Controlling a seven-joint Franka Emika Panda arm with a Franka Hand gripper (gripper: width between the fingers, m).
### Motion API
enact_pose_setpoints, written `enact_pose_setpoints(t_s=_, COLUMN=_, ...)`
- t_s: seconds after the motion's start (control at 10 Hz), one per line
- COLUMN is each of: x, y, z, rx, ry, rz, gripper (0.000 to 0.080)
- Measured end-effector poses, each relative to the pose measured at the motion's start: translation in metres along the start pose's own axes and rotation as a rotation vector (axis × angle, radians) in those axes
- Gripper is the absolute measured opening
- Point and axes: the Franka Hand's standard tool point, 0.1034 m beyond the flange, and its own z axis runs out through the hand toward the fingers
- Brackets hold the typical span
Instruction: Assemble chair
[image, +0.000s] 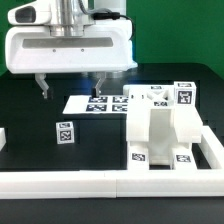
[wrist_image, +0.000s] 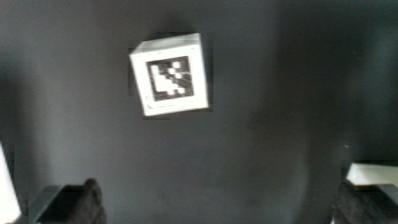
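Note:
My gripper (image: 71, 88) hangs open and empty above the dark table, behind a small white block with a square tag (image: 64, 132). In the wrist view the same block (wrist_image: 169, 75) lies on the dark surface, apart from my gripper (wrist_image: 217, 210), whose two dark fingertips (wrist_image: 71, 205) stand wide apart with nothing between them. Several white chair parts with tags (image: 160, 125) are clustered at the exterior view's right, against the corner of the rail; one blocky stepped part is the largest.
In the exterior view the marker board (image: 95, 103) lies flat just behind and right of my gripper. A long white border rail (image: 100, 182) runs along the front and up the right side. A small white piece (image: 3, 137) sits at the left edge.

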Motion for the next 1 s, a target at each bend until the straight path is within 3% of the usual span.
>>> enact_pose_setpoints(t_s=0.2, x=-0.001, y=0.003, z=0.002, rx=-0.004, ry=0.000, rz=-0.003, gripper=0.0649)
enact_pose_setpoints(t_s=0.4, x=-0.017, y=0.017, z=0.022, rx=-0.012, ry=-0.044, rz=-0.002, gripper=0.0649)
enact_pose_setpoints(t_s=0.6, x=-0.023, y=0.026, z=0.036, rx=-0.037, ry=-0.044, rz=-0.008, gripper=0.0649)
enact_pose_setpoints(t_s=1.0, x=-0.022, y=0.026, z=0.035, rx=-0.037, ry=-0.044, rz=-0.003, gripper=0.0649)
